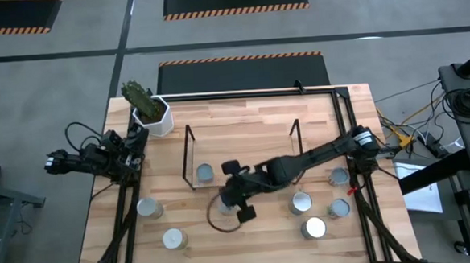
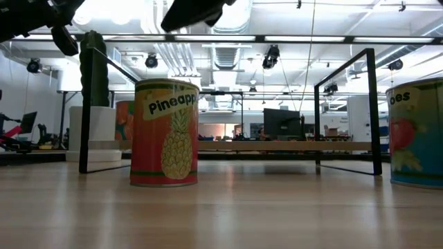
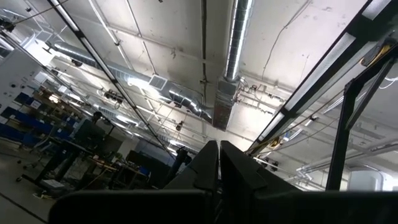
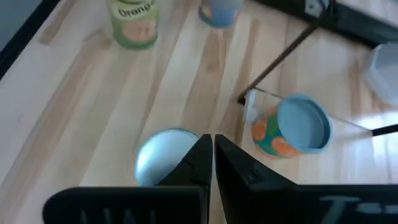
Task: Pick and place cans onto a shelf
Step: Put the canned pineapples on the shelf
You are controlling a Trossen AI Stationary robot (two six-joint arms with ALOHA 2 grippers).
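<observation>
While the left end effector (image 1: 59, 162) waits closed and empty at the worktop's left edge, the right end effector (image 1: 240, 202), also closed and empty, hovers directly above an upright can (image 4: 163, 157) just near of the shelf (image 1: 245, 167).

From here I get bright, even overhead light, with white glare off the long ceiling lamps (image 2: 124, 14) in the low view. My right wrist view is soft: the round silver can top (image 4: 163, 155) just beyond the dark fingers (image 4: 200, 163) is blurred. The shiny round can lids (image 1: 314, 228) glint in the high view.
</observation>
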